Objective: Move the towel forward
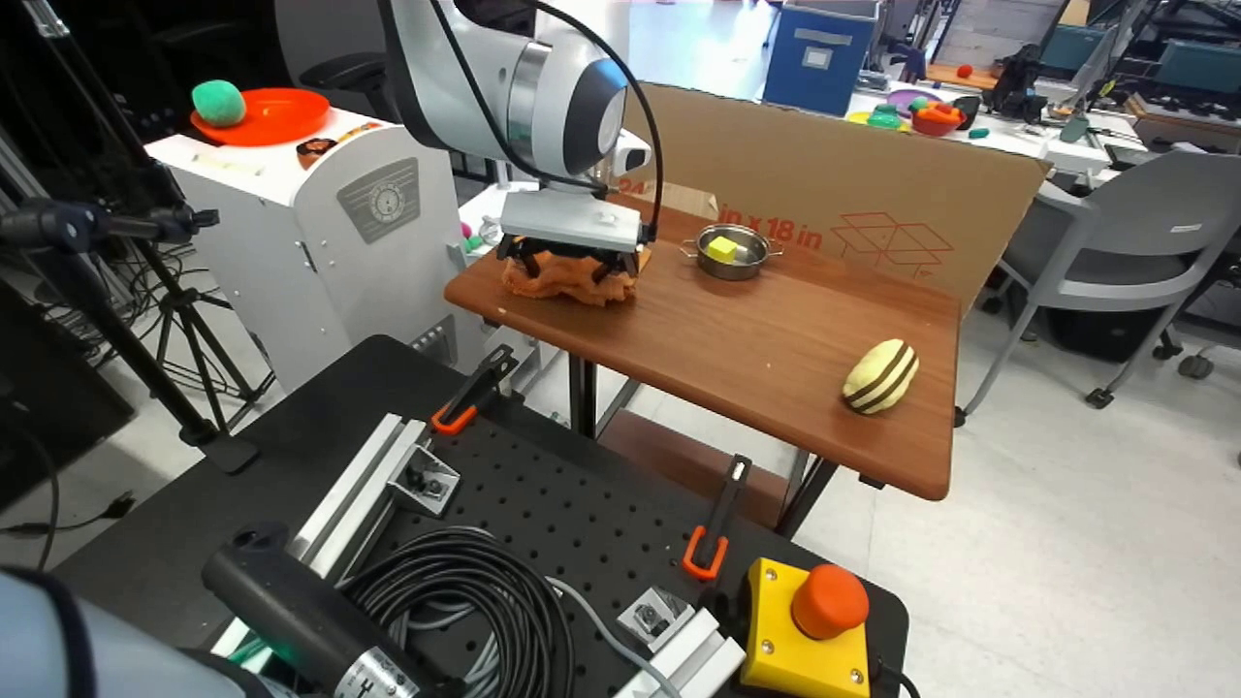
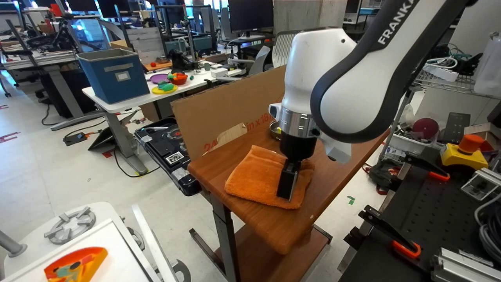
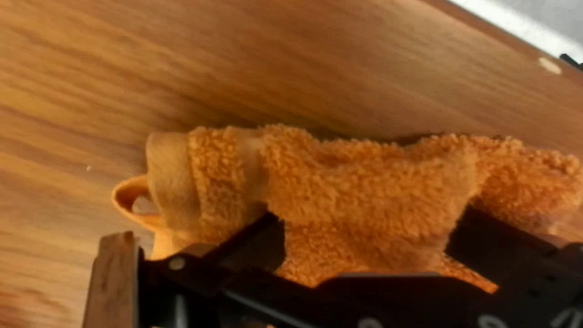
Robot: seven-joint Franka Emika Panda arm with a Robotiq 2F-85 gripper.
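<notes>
Pincer (image 3: 366,234) is planted on the towel (image 2: 254,180), fingers (image 3: 492,239) spread. Probably done so it can be pinched between them.

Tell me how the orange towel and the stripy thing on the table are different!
Color: the towel is plain orange, but the stripy thing is pale yellow with dark stripes.
Shape: the towel is fuzzy and mostly flat, with some rumples, while the stripy thing is a plump oval.
Place: the end effector is right at the towel, but the stripy thing lies well apart from it.
Same: both rest on the brown table.
</notes>
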